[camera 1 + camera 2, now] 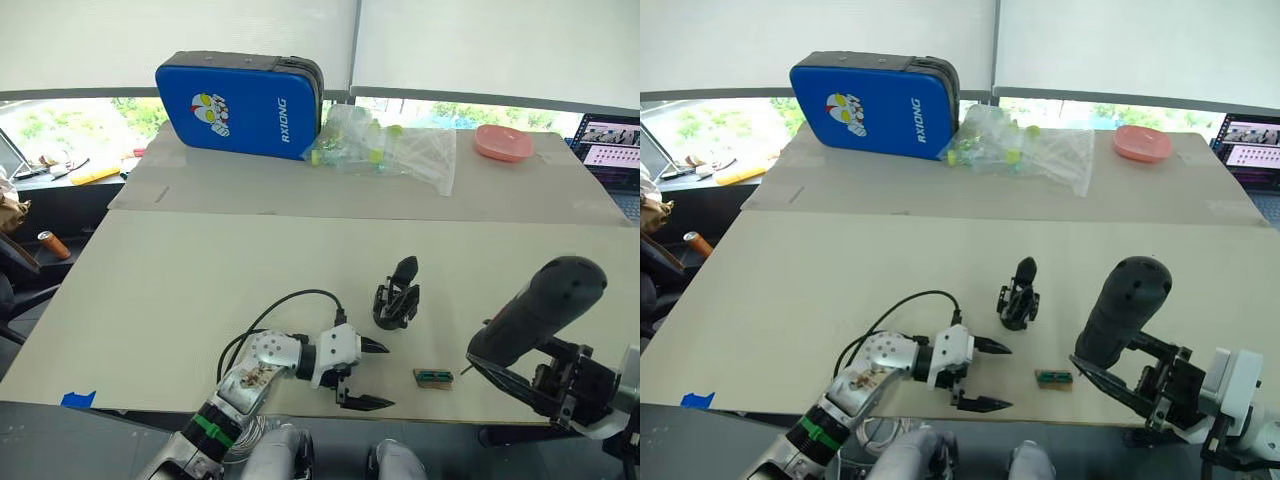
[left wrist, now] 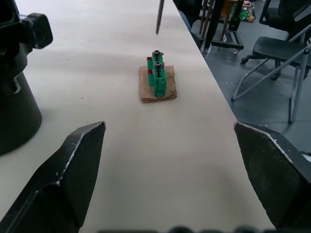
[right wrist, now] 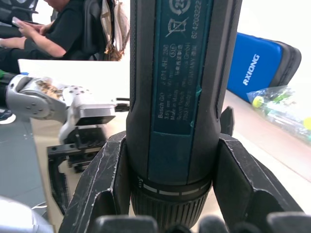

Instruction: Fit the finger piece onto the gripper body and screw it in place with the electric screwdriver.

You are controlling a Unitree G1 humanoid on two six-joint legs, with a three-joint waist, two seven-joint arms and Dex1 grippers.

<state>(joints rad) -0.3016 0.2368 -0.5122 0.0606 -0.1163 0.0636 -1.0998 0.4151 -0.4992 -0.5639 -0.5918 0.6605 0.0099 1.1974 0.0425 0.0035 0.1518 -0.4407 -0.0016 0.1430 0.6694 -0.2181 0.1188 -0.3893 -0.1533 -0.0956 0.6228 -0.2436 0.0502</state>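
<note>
The gripper body (image 1: 397, 296) stands upright mid-table, a small black assembly with one pointed finger sticking up. The finger piece is out of view as a separate loose part. My left gripper (image 1: 386, 375) lies low on the table just in front and left of the body, open, nothing between its fingers. My right gripper (image 1: 528, 372) is shut on the electric screwdriver (image 1: 537, 302), a thick black cylinder tilted with its thin bit (image 2: 159, 17) pointing down-left. The bit hangs beside a green screw block (image 1: 433, 376) on a brown pad. In the left wrist view the block (image 2: 158, 80) lies ahead between the fingers.
A blue case (image 1: 240, 105), a clear bag of small items (image 1: 390, 150) and a pink dish (image 1: 502, 142) sit on the far table. A laptop (image 1: 610, 150) is at the far right. The table's front edge runs close to both grippers. A seated person (image 3: 48, 34) is off to the side.
</note>
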